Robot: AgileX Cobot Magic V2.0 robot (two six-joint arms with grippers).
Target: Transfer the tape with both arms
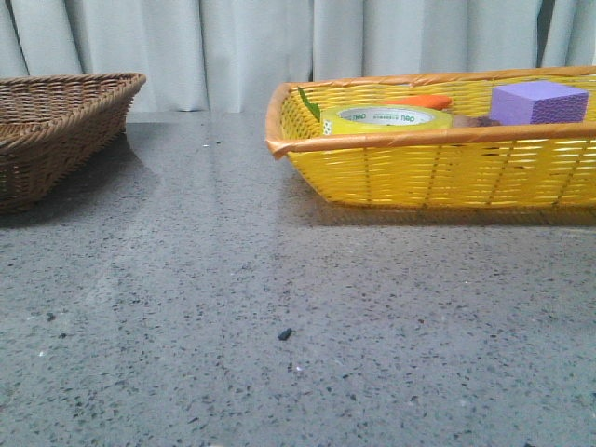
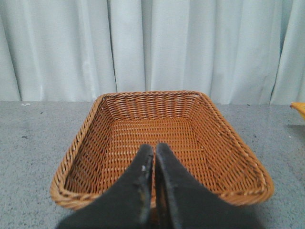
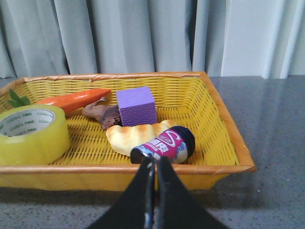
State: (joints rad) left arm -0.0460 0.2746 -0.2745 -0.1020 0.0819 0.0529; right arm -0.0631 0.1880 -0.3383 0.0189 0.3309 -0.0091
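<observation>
Front view: the tape [image 1: 386,118] lies flat in the yellow basket [image 1: 438,172] on the table [image 1: 279,317]; neither arm shows. Left wrist view: the left end effector [image 2: 154,164] is clenched, empty, over the brown basket [image 2: 95,143]. Right wrist view: the right end effector [image 3: 153,176] is clenched, empty, just outside the yellow basket's near rim, the tape untouched. Nothing appears done; pickup, handover and placing all remain.

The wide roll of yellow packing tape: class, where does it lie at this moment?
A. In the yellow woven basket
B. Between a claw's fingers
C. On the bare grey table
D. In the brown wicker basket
A: the wide roll of yellow packing tape lies flat inside the yellow woven basket, near the purple foam block.
</observation>
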